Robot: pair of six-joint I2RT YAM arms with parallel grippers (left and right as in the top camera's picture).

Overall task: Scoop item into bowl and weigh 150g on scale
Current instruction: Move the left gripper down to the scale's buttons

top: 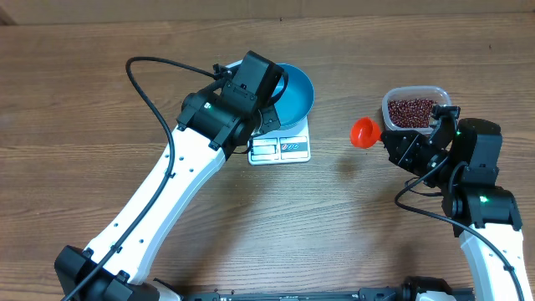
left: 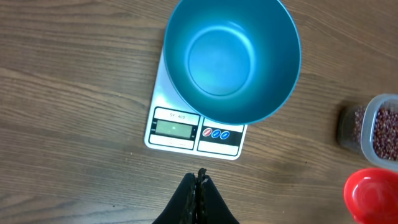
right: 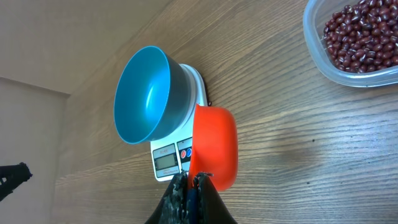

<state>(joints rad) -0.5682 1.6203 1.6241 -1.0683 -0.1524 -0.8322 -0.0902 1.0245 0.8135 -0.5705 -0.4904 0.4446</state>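
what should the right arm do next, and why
Probably dip the red scoop, held in the right claw, into the tub of beans. The blue bowl sits empty on the scale, and no beans show in the scoop yet.

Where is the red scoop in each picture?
Overhead: the red scoop sits right of centre, just left of the bean tub.
Left wrist: bottom right corner, partly cut off.
Right wrist: low in the middle, held by the right gripper.
Shared landmark: the blue bowl on the white scale shows in all three.
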